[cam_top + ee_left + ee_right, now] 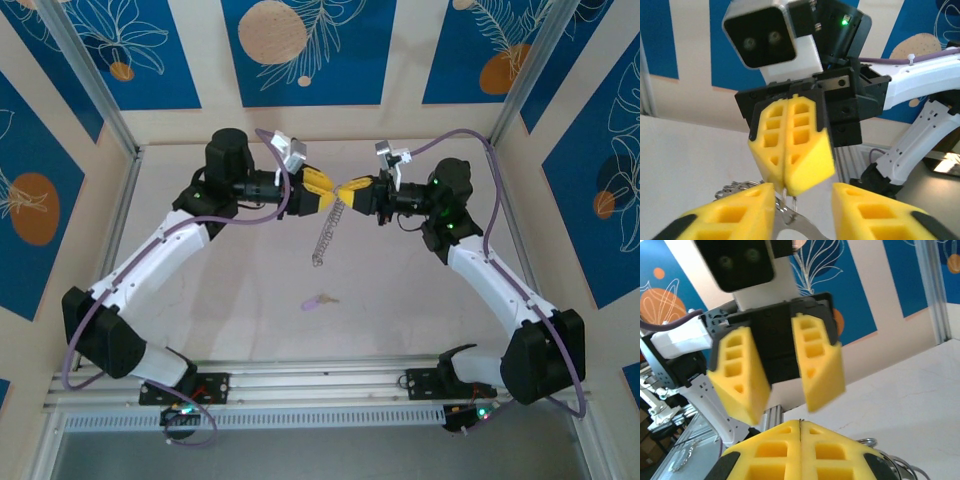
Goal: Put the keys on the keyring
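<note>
The keyring (325, 235), a thin metal hoop fringed with tiny loops, hangs edge-on above the table's middle. My right gripper (348, 189) is shut on its top edge; in the right wrist view a thin wire shows at the seam of the closed pads (800, 424), with loops (902, 465) beside them. My left gripper (328, 190) faces it tip to tip and stands open. In the left wrist view its fingers (802, 192) straddle the ring's metal (792, 222) without pinching it. The key (320, 300), lilac-headed, lies flat on the table below.
A white tabletop (250, 260) is fenced by aluminium posts (95, 80) and patterned walls. Purple cables (470, 140) loop over both arms. An aluminium rail (320, 385) carries the arm bases at the near edge.
</note>
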You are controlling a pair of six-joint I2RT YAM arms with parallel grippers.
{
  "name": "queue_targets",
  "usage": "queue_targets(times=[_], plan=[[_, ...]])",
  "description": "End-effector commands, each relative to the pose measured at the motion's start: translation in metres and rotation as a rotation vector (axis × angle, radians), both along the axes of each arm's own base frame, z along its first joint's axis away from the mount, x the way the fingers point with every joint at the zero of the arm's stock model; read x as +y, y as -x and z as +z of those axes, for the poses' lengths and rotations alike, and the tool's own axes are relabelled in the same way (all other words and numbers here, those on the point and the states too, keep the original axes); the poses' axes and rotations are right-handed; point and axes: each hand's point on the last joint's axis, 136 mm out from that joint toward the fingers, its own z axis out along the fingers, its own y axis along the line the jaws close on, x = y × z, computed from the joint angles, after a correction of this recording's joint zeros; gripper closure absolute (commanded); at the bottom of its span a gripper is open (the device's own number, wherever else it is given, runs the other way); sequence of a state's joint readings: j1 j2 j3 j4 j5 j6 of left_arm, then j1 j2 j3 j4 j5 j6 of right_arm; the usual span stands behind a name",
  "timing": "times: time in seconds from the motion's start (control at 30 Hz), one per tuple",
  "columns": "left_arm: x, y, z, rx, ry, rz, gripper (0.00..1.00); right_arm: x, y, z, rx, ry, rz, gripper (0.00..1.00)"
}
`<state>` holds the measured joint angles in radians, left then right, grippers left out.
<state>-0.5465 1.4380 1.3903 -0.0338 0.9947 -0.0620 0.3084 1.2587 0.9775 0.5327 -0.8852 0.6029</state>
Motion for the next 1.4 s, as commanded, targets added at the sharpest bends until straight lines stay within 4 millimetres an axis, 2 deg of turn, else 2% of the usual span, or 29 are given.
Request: queue_targets(times=[0.0,0.17,0.4,0.6,1.0,1.37], plan=[[0.010,0.008,0.019,-0.080,0.057,0.052,0.60,-0.008,-0.002,0.014,-0.039,-0.042,-0.041,1.00],[0.023,0.000,0.014,-0.059,0.111,0.128,0.55,-0.011,-0.002,0.020,-0.048,-0.063,-0.048,1.00],[0.020,-0.010,0.009,0.011,0.195,0.140,0.54,-0.011,-0.001,0.029,-0.050,-0.106,-0.046,1.00],[0.022,-0.019,0.013,0.049,0.324,0.156,0.55,-0.009,-0.003,0.033,-0.042,-0.158,-0.059,1.00],[0.014,-0.016,0.027,0.078,0.409,0.054,0.64,0.005,-0.005,0.036,-0.036,-0.188,-0.041,1.00],[0.009,-0.006,0.024,0.101,0.395,-0.005,0.65,0.003,-0.006,0.038,-0.039,-0.199,-0.067,1.00]])
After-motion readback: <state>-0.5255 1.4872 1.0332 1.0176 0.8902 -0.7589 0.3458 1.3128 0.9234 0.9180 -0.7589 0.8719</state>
